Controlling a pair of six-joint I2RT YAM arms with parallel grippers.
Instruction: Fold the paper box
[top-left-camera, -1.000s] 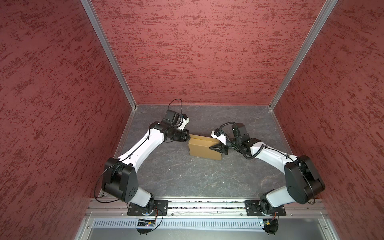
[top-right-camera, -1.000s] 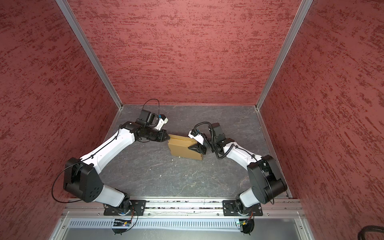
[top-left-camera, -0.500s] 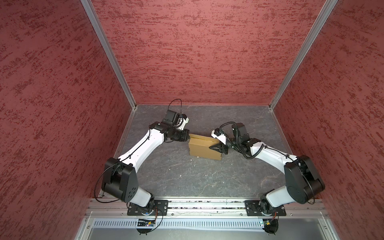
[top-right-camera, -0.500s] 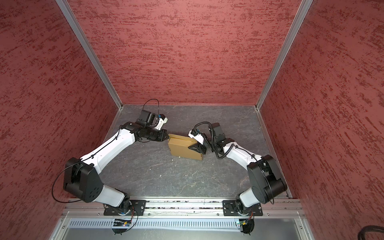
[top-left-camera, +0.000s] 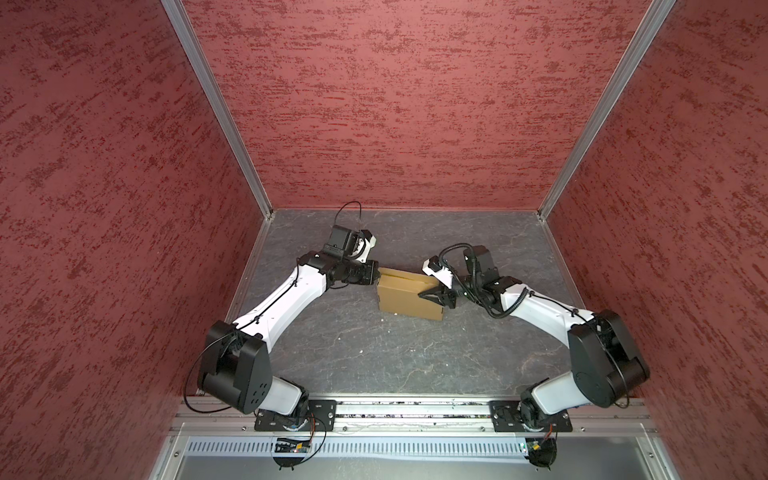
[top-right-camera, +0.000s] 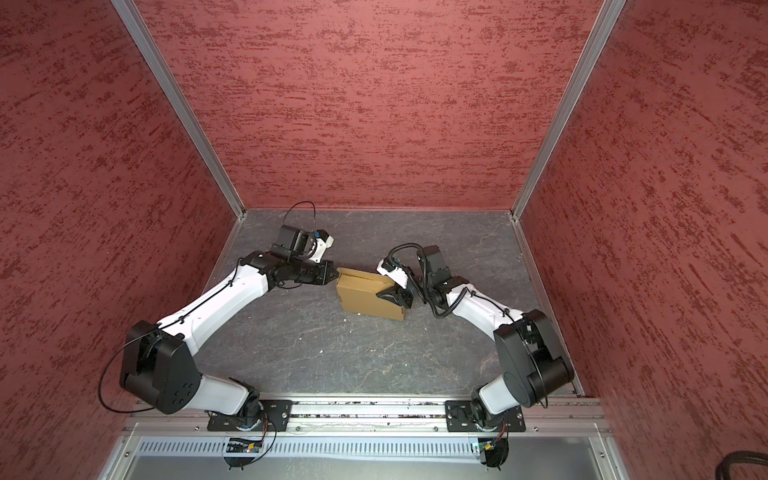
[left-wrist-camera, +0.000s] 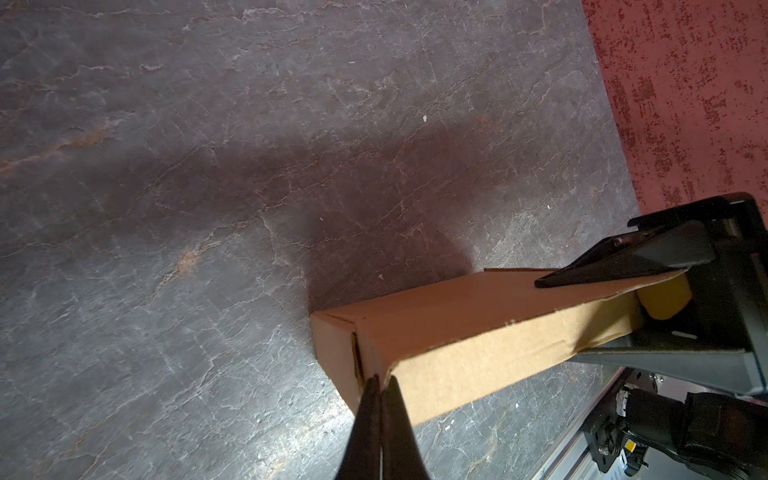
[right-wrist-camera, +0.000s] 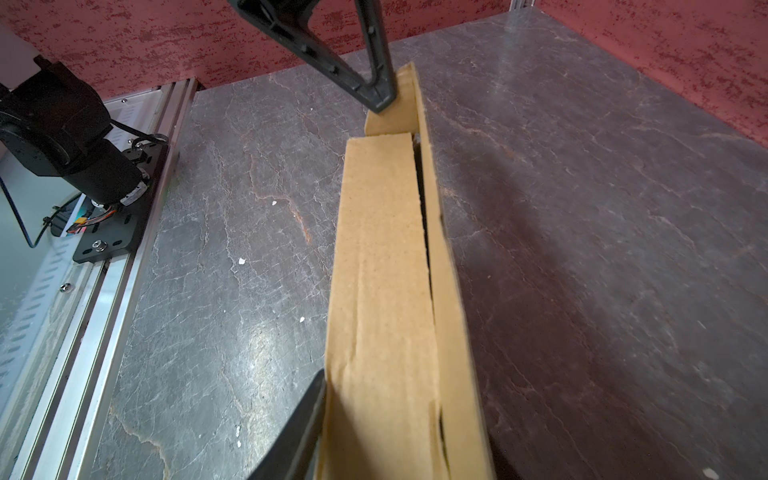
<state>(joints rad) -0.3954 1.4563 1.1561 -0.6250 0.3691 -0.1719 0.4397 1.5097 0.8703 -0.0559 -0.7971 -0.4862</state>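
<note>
Barely any motion: left end effector (left-wrist-camera: 376, 388) now pressed together at box (top-left-camera: 405, 297) corner; right end effector (top-left-camera: 431, 296) pinching opposite end. Cardboard looks light, stiffish, crushable; best held by edges.

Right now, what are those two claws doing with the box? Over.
Left gripper shut, tips against paper box corner. Right gripper clamped across opposite end. Folded up, one seam gaping. Nothing in the way.

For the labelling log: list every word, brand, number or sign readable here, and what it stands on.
None can be read.
paper box: plain brown cardboard, no print on the faces shown.
circuit board under the front rail: markings, if any, too small to read.
</note>
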